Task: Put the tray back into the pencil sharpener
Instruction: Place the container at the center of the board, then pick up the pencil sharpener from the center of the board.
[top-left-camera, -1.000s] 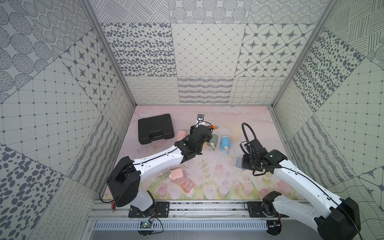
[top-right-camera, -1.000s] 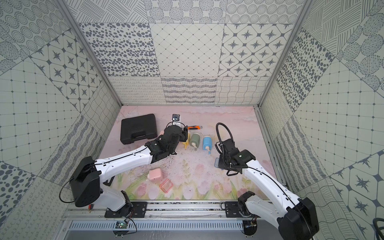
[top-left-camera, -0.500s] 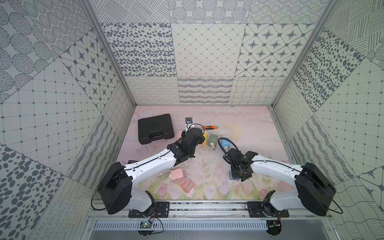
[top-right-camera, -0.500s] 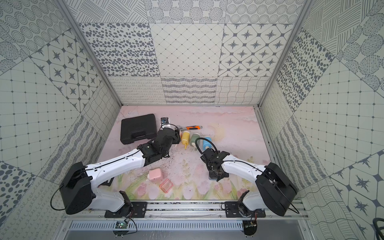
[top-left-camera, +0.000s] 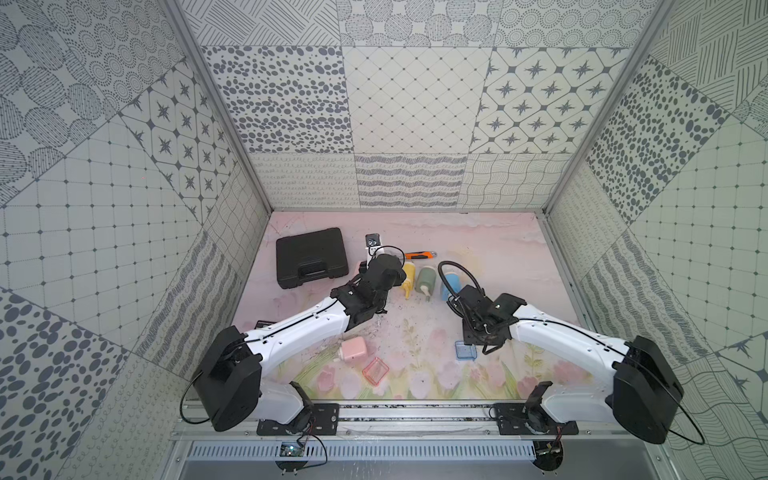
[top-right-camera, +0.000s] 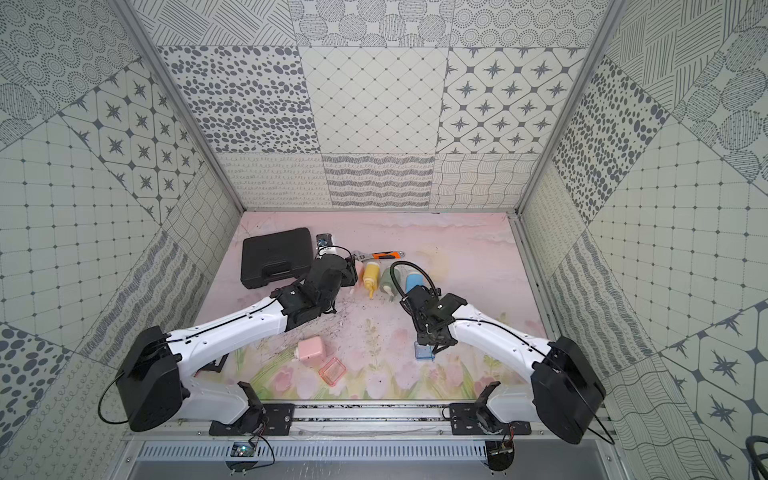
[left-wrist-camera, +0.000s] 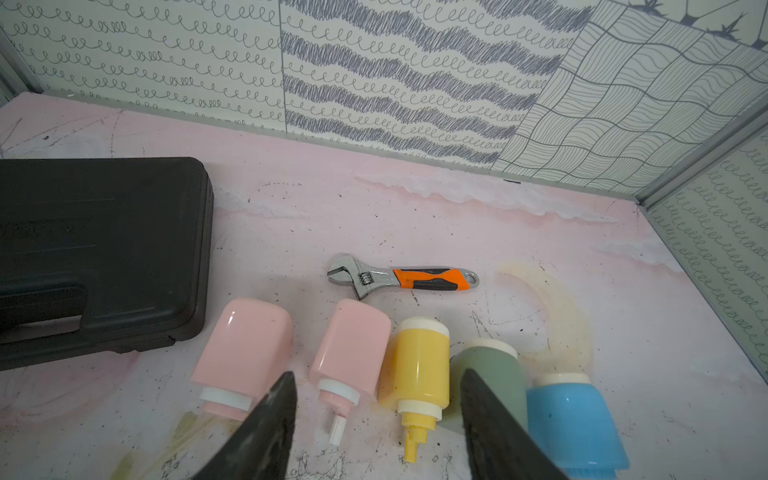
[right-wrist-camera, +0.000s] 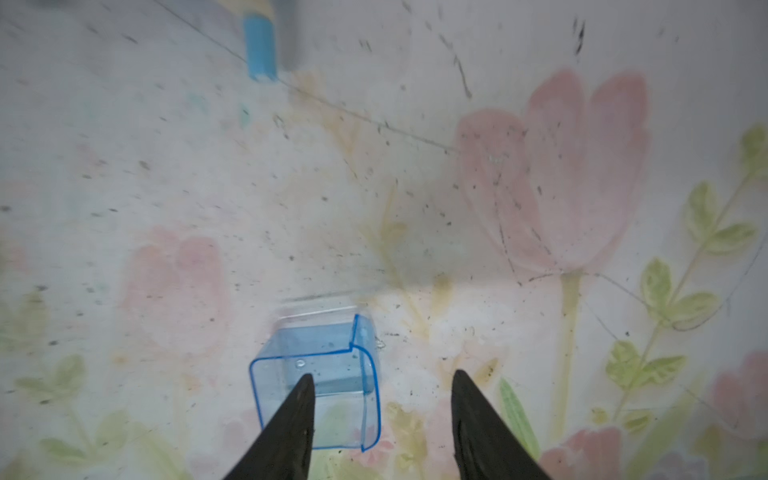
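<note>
Patterned walls (top-left-camera: 411, 104) enclose a scuffed floral mat (top-left-camera: 498, 257). The blue tray (right-wrist-camera: 328, 353) lies on it. The left gripper (left-wrist-camera: 378, 372) and right gripper (right-wrist-camera: 382, 374) are both spread and empty.

We find no text, label, brand, number or sign that we can read. The black plastic carrying case (left-wrist-camera: 104, 249) shows faint raised marks on its lid, too blurred to make out.
</note>
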